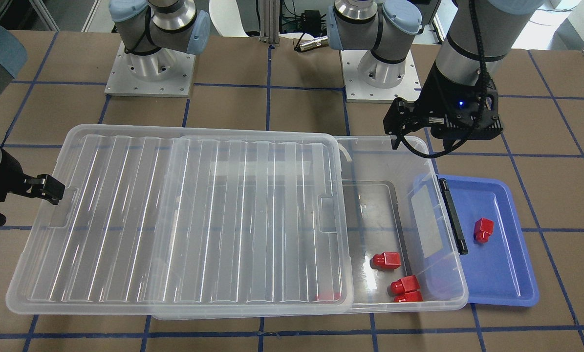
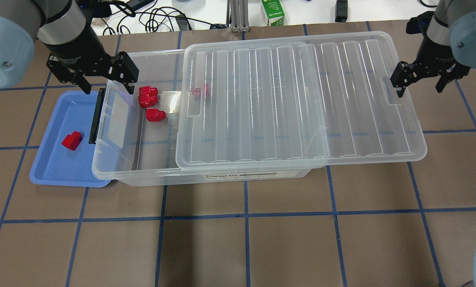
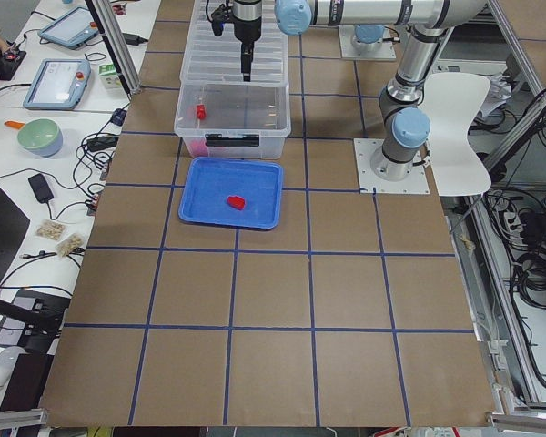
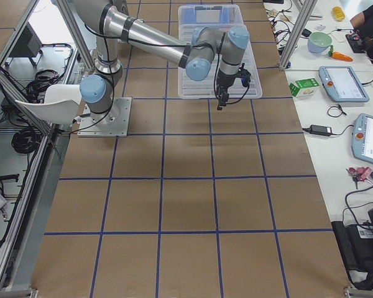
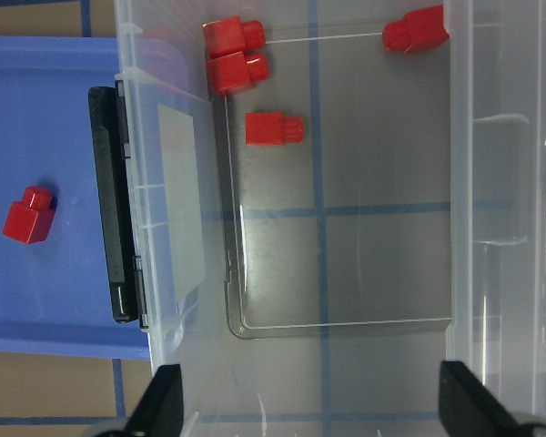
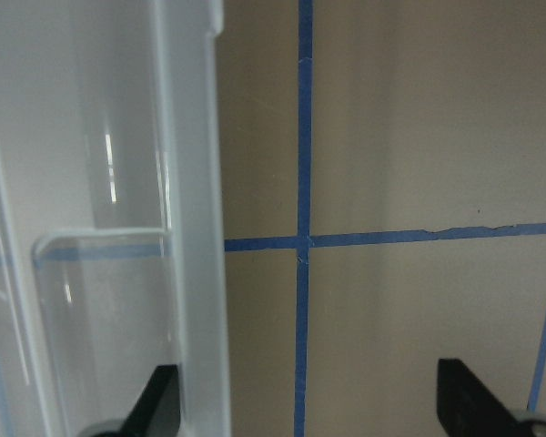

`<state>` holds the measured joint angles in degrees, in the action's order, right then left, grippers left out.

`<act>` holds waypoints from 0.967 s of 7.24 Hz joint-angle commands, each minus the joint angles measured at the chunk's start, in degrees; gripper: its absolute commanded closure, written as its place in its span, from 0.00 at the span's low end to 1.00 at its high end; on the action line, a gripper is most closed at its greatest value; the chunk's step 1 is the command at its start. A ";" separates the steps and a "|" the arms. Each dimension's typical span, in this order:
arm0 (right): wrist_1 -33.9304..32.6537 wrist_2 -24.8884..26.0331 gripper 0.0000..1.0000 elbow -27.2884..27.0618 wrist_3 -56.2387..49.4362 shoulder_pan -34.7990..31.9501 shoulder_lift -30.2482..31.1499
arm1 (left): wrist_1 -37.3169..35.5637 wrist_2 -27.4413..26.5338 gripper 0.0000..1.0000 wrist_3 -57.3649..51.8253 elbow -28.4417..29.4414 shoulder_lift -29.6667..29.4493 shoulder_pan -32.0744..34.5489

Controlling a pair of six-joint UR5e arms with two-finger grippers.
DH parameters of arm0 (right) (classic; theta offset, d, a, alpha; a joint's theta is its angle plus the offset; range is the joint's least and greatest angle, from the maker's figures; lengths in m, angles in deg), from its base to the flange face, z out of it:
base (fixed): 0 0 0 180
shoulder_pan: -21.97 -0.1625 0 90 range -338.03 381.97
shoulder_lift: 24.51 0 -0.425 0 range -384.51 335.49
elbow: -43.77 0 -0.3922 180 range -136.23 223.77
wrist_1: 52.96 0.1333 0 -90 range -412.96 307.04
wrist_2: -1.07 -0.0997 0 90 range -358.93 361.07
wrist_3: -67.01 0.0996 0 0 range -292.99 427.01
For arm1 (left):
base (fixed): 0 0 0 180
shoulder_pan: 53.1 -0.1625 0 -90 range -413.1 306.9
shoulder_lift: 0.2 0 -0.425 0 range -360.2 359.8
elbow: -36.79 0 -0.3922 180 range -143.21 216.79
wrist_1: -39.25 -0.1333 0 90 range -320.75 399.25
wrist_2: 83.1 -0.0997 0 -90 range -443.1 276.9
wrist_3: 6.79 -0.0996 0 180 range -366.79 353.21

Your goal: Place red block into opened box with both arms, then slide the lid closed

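Note:
One red block (image 2: pixel 71 140) lies in the blue tray (image 2: pixel 50 171), seen also in the left wrist view (image 5: pixel 29 215). Several more red blocks (image 2: pixel 148 95) lie in the uncovered left end of the clear box (image 2: pixel 150 175), and one shows through the lid (image 2: pixel 301 99). The ribbed lid covers most of the box and overhangs its right end. My left gripper (image 2: pixel 107 85) hangs open and empty over the box's far left corner, near the black bar (image 2: pixel 96 115). My right gripper (image 2: pixel 420 85) is open at the lid's right short edge, by the notch, holding nothing.
The blue tray sits against the box's left end. A green carton (image 2: pixel 273 12) and cables lie beyond the far table edge. Both arm bases (image 1: pixel 150 68) (image 1: pixel 379 73) stand in front of the box. Brown table with blue tape lines stretches in front of the box.

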<state>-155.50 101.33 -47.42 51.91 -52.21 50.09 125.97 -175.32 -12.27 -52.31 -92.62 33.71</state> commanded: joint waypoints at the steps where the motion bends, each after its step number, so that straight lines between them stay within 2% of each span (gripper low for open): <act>1: -0.03 0.54 0.00 -0.04 -0.01 0.00 -0.07 | 0.03 0.10 0.00 -11.93 -1.16 -0.12 -7.23; 4: 0.84 -0.68 0.00 1.44 0.16 -0.61 1.49 | -1.80 0.72 0.00 -36.27 -3.70 -4.07 -22.09; 5: 4.15 -0.86 0.00 2.15 0.34 -0.96 3.51 | -10.69 0.81 0.00 -41.22 -6.41 -6.43 -23.78; 6: 5.75 -4.60 0.00 2.42 0.86 -0.97 5.10 | -16.96 0.81 0.00 -43.97 -9.14 -8.89 -24.49; 7: 7.16 -5.51 0.00 2.42 0.87 -0.97 8.42 | -20.41 0.81 0.00 -47.21 -10.82 -10.83 -25.46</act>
<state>-150.33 97.75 -45.22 52.58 -53.11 55.10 111.43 -174.53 -55.03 -60.51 -100.75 9.67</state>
